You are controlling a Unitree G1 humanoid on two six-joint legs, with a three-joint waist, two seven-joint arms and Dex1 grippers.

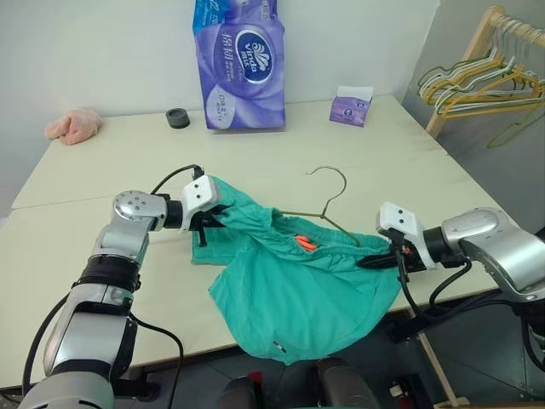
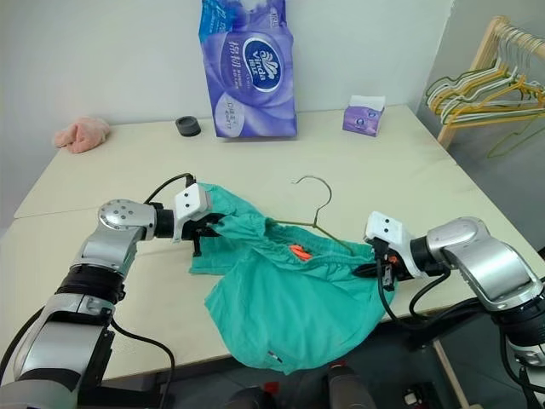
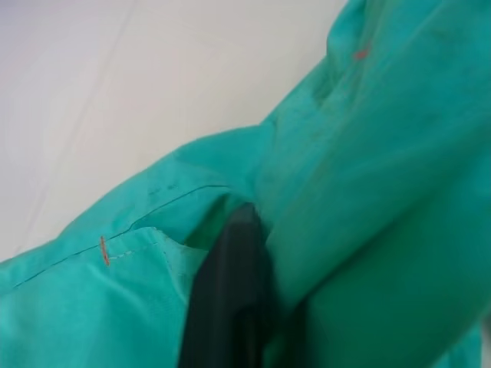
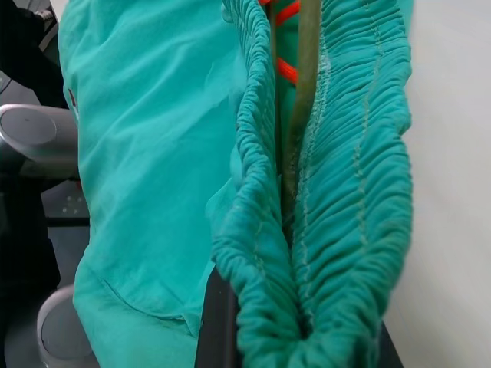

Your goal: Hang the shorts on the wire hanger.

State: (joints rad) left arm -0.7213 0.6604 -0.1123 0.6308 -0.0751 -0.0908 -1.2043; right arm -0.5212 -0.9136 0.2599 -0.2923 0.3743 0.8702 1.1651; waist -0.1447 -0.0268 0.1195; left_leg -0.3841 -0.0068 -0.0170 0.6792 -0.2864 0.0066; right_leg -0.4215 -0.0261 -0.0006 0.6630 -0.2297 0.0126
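Teal shorts [image 1: 298, 294] are pinched by the closed right pincer [image 1: 379, 258]; the left pincer's [image 1: 215, 219] grip cannot be judged; the waistband should be eased along the wire hanger [image 1: 328, 209].

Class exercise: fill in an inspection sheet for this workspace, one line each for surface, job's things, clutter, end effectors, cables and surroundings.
Surface: pale table, with a seam running across it.
Job's things: shorts lie at the near edge, partly hanging over it; wire hanger has its hook free above the table and its body inside the waistband.
Clutter: pink cloth lump, small black round object, purple tissue pack, small tissue box, all along the far side.
End effectors: left end effector is at the shorts' left end, fingers in fabric; right end effector is shut on the waistband's right end.
Cables: black cables run along both forearms.
Surroundings: wooden rack of hangers to the right; plain wall behind.
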